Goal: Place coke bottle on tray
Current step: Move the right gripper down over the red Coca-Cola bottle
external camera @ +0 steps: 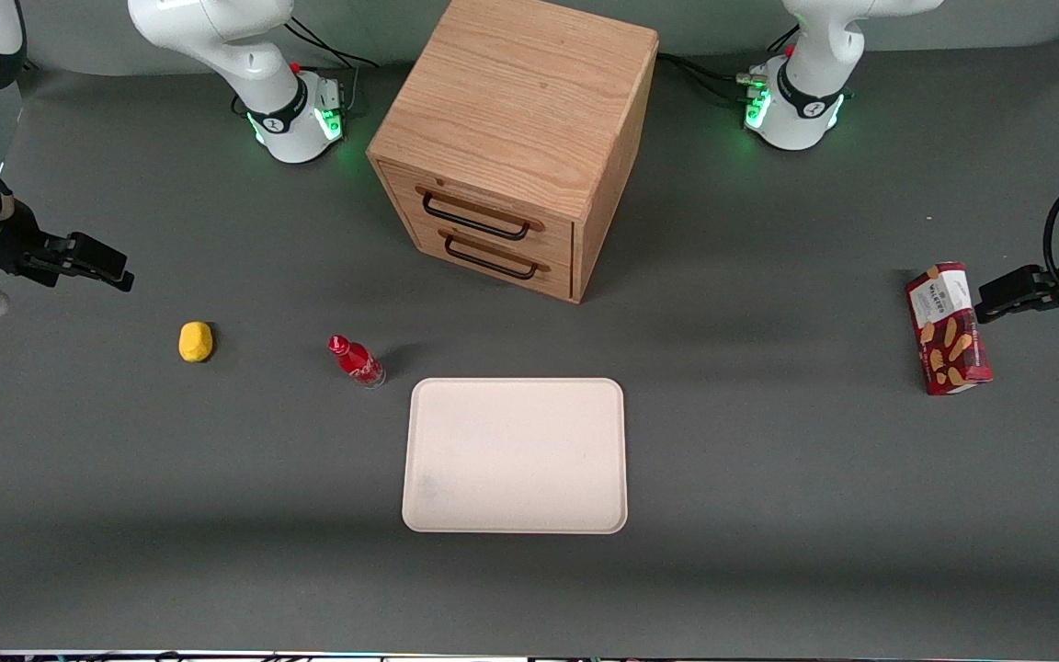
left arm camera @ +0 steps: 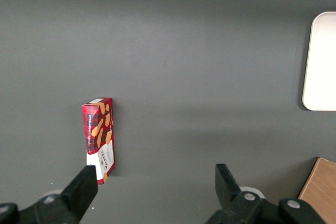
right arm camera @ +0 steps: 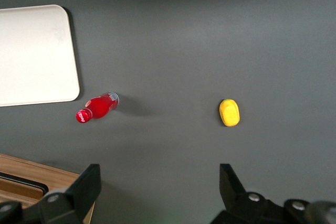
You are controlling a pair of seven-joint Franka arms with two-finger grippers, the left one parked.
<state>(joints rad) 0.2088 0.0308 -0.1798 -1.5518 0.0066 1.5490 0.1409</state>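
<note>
The coke bottle (external camera: 357,360) is a tiny red bottle with a red cap and clear base. It stands on the grey table close beside the tray's corner, toward the working arm's end. It also shows in the right wrist view (right arm camera: 97,107). The tray (external camera: 516,455) is large, flat and pale cream-pink, with nothing on it; its corner shows in the right wrist view (right arm camera: 37,56). My right gripper (external camera: 97,267) hovers at the working arm's end of the table, well apart from the bottle. In the right wrist view the gripper (right arm camera: 157,184) is open and empty.
A small yellow object (external camera: 196,341) lies on the table between my gripper and the bottle. A wooden two-drawer cabinet (external camera: 516,138) stands farther from the front camera than the tray. A red snack box (external camera: 948,328) lies toward the parked arm's end.
</note>
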